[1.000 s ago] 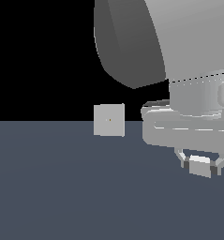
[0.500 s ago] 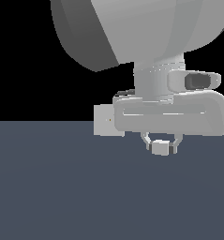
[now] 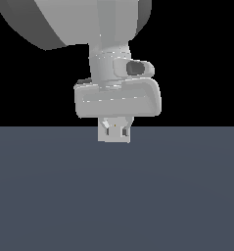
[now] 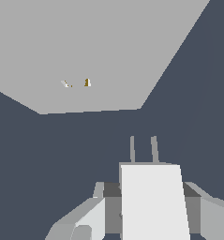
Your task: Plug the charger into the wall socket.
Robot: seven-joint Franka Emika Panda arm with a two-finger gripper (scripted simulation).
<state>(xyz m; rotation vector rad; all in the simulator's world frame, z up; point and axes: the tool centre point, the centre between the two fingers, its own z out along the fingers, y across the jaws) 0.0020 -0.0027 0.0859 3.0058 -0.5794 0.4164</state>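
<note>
In the wrist view the charger (image 4: 151,201) is a white block with two thin prongs (image 4: 132,150) pointing toward the wall socket (image 4: 99,47). The socket is a large pale grey plate with small yellowish slots (image 4: 87,83). A gap of dark floor separates prongs and plate. My gripper (image 4: 151,208) is shut on the charger, with one grey finger (image 4: 87,220) on each side of it. In the exterior view my gripper (image 3: 114,128) hangs directly in front of the socket (image 3: 113,139). There the charger cannot be told apart from the plate behind it.
A flat dark blue-grey floor (image 3: 113,196) fills the lower half of the exterior view, with black background above it. The bulky hand (image 3: 118,98) covers the top of the socket from that camera.
The arm has carried the charger toward the exterior view's left, from beside the socket to straight in front of it. The grip on the charger is unchanged.
</note>
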